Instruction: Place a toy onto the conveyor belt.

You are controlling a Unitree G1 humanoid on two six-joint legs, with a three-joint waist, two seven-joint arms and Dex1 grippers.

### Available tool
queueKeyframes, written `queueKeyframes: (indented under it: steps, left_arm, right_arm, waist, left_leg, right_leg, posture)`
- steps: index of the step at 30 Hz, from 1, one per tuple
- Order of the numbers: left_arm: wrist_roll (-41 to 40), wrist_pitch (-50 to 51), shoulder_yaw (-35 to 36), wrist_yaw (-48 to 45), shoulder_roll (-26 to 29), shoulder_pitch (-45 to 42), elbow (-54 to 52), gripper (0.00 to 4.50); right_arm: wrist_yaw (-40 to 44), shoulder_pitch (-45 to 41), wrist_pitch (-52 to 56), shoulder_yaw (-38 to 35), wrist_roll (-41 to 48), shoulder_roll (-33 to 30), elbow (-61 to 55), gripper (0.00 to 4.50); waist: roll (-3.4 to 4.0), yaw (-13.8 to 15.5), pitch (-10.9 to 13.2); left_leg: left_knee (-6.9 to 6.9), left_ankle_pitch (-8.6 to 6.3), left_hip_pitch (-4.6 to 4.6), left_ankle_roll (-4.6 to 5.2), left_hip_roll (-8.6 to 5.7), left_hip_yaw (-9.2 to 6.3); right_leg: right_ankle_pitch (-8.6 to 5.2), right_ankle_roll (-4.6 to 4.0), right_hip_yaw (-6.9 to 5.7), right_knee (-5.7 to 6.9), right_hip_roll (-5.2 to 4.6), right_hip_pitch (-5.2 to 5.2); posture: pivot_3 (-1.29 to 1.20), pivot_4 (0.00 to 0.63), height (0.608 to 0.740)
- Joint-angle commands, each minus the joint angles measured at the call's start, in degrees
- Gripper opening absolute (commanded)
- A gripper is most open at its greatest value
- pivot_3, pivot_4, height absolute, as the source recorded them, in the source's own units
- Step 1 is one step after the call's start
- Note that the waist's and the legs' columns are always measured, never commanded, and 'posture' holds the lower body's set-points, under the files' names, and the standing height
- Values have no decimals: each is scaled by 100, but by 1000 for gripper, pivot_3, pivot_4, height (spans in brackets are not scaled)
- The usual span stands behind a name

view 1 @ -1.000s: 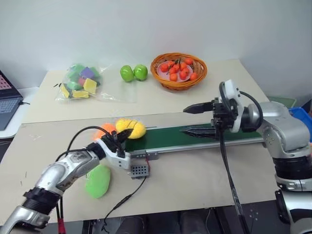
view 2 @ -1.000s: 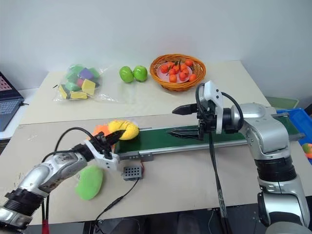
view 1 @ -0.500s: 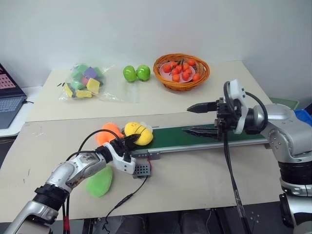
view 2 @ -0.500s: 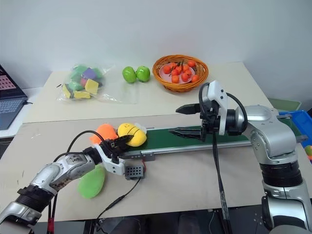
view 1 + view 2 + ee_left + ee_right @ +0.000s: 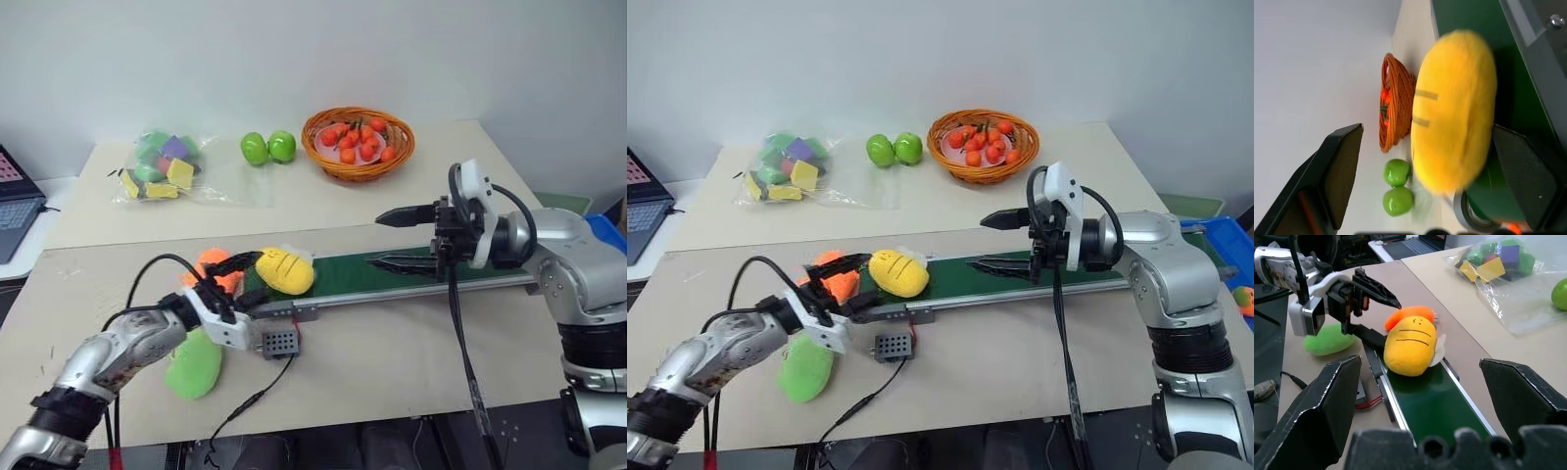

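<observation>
The toy [image 5: 284,270], a yellow oval plush with stitched lines, lies on the left end of the conveyor belt [image 5: 392,272], a dark green strip in a grey frame. My left gripper [image 5: 245,282] is open just to the left of it, its fingers [image 5: 1339,171] spread wide on either side of the toy's near end and holding nothing. Over the middle of the belt my right gripper [image 5: 374,241] hangs open and empty, pointing left toward the toy [image 5: 1410,345].
An orange plush [image 5: 211,266] sits behind my left gripper and a lime-green plush [image 5: 196,364] lies below that arm. A small grey box [image 5: 278,341] with a cable lies by the belt's end. A fruit basket [image 5: 358,142], two green apples [image 5: 267,147] and a bag of blocks [image 5: 162,164] stand at the back.
My left gripper has opened and let go of the toy, then drawn back a little to the left. The toy now rests on the belt's left end. The right arm has held still.
</observation>
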Motion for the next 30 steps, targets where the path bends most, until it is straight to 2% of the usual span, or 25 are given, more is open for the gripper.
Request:
queueKeyframes:
  steps: [1, 7, 10, 12, 14, 18, 22, 25, 30]
  left_arm:
    - [-655, 315, 527, -307, 151, 81, 14, 4469]
    - [-1259, 987, 1110, -493, 12, -155, 249, 4469]
    - [-2535, 1746, 1101, -1366, -311, -336, 66, 4469]
    - [-4236, 3323, 998, -2378, -572, -366, -577, 4469]
    - [-5378, 4590, 1044, -2902, -655, -435, -1120, 4469]
    - [-7190, 6963, 1334, -3534, -155, -1037, -1859, 4469]
    - [-8056, 8086, 1550, -3783, 195, -1334, -2126, 4469]
    - [-8467, 8469, 1762, -4064, 360, -1559, -2135, 4469]
    - [-7782, 8139, 1391, -4580, 714, -1721, -1941, 4469]
  right_arm:
    - [88, -122, -187, -103, 5, -83, 6, 4500]
    - [121, -135, -234, -114, -14, -123, 83, 4500]
    - [139, -133, -234, -160, -11, -179, 111, 4500]
    - [134, -103, -219, -229, -3, -240, 122, 4500]
    - [118, -67, -205, -287, 9, -299, 127, 4500]
    - [86, 150, -157, -521, 32, -565, 102, 4500]
    - [63, 285, -126, -654, 82, -730, 70, 4500]
    - [76, 459, -73, -822, 139, -906, 3, 4500]
    - [41, 722, -95, -1164, 152, -1180, -29, 4500]
  waist:
    - [0, 0, 0]
    - [0, -9, 0]
    - [0, 5, 0]
    - [0, 0, 0]
    - [0, -16, 0]
    - [-7, -40, 4]
    - [-5, -110, 3]
    - [-6, -129, 4]
    - [-5, -93, 4]
  left_leg:
    - [0, 0, 2, 0, 0, 0]
    - [0, -1, -1, 1, -1, 1]
    - [0, -2, -3, 3, -2, 0]
    - [5, -3, -4, 4, -2, 0]
    - [17, -8, -10, 14, -2, -1]
    - [35, -14, -16, 22, -4, -1]
    - [30, -14, -3, 21, -3, 2]
    - [28, -14, -2, 20, 0, 8]
    - [29, -14, 0, 18, -2, 10]
  right_leg:
    - [0, 0, 0, 0, 0, 1]
    - [0, 0, -4, 3, 2, 0]
    - [1, 1, -4, 2, -2, 1]
    - [1, 1, -5, 3, -2, 2]
    - [1, 1, -4, 6, -3, 1]
    - [3, 4, -5, 9, -1, 1]
    - [2, 4, -4, 9, 1, 6]
    - [3, 4, -2, 8, 3, 4]
    - [3, 3, -2, 1, 3, 6]
  posture:
    - [0, 150, 740]
    - [0, 150, 740]
    - [0, 150, 740]
    - [0, 150, 740]
    - [0, 150, 740]
    - [0, 150, 740]
    - [0, 150, 740]
    - [0, 150, 740]
    - [0, 150, 740]
